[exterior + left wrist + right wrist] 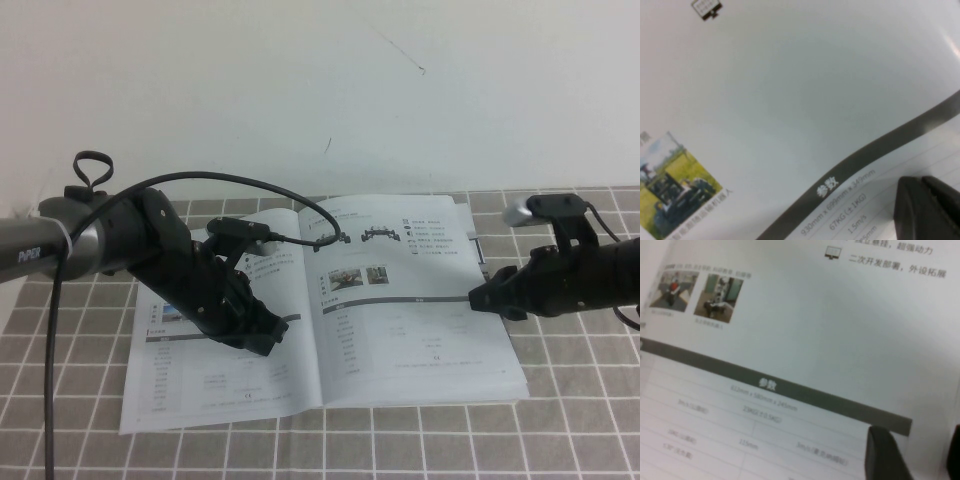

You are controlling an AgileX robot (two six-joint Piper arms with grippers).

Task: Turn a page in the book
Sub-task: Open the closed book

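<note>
Catalogue (330,320) pages lie open and flat on the tiled surface (560,440), so the turn looks not yet begun. The page (410,300) with two black chassis, two little photos and a grey-barred table forms the right-hand half, with no corner lifted that I can see. The right tool (478,299) sits at that page's outer edge; its wrist view shows two dark fingertips (885,455) standing apart just over the paper near the grey bar, gripping nothing. The left tool (268,340) rests low over the left-hand page, its fingers (927,210) close together with nothing between them. Catching the edge, lifting and sweeping the sheet across all remain.
</note>
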